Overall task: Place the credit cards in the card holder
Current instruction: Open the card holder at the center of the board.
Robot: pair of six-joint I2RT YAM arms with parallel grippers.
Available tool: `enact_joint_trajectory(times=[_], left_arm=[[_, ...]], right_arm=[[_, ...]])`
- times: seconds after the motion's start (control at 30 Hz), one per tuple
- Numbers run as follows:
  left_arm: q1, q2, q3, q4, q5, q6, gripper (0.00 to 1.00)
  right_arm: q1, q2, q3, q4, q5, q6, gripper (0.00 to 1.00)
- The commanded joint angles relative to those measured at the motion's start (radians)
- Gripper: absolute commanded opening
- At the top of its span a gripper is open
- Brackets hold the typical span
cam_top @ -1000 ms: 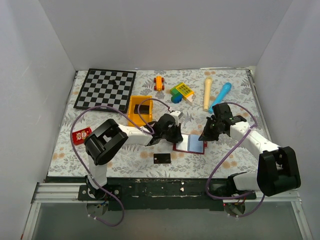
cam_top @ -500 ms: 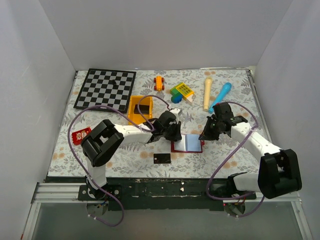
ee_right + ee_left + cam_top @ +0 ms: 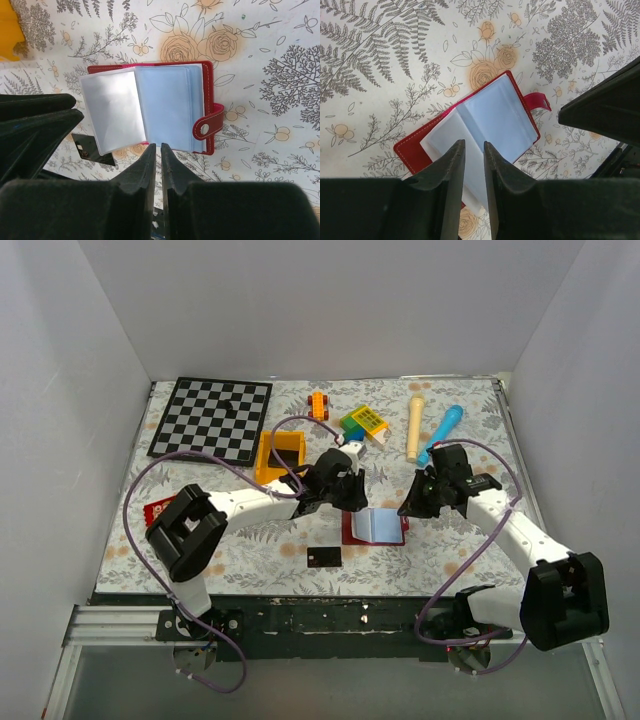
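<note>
The card holder is laid open on the worktop between the two hands. Its pale pockets are turned up and no card is seen in them, so the task is judged barely begun. One black credit card is seen flat on the worktop near the holder's near-left corner, untouched, and no other card can be made out. The left hand is held over the holder with a narrow gap and the right hand with a mere slit, nothing being gripped by either.
</note>
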Motion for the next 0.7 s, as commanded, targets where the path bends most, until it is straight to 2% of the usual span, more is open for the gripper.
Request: enact_joint_trajectory(times=[0.0,0.1,0.27,0.4,0.53,0.67], left_arm=[[0.005,-0.141,-0.029,-0.072,-0.056,0.009,0.23],[0.009,-0.268,-0.151,-0.083,-0.111,-0.015,0.29],[0.048,-0.457,-0.311,-0.125,-0.148,-0.063,0.34],[0.090,-0.529,-0.331,-0.141,-0.177,-0.069,0.36],[0.146,-0.531,-0.300,-0.151,-0.159,-0.064,0.36],[0.251,-0.535,-0.280,-0.152,-0.117,-0.054,0.36]], right_arm=[[0.002,-0.035,0.025,0.021,-0.064,-0.061,0.20],[0.042,-0.062,0.042,-0.008,-0.047,-0.097,0.27],[0.054,-0.054,0.036,-0.003,-0.033,-0.084,0.30],[0.054,-0.013,0.039,0.024,-0.038,-0.060,0.29],[0.080,0.039,0.037,0.098,-0.110,-0.052,0.21],[0.145,0.128,0.103,0.101,-0.095,-0.063,0.21]])
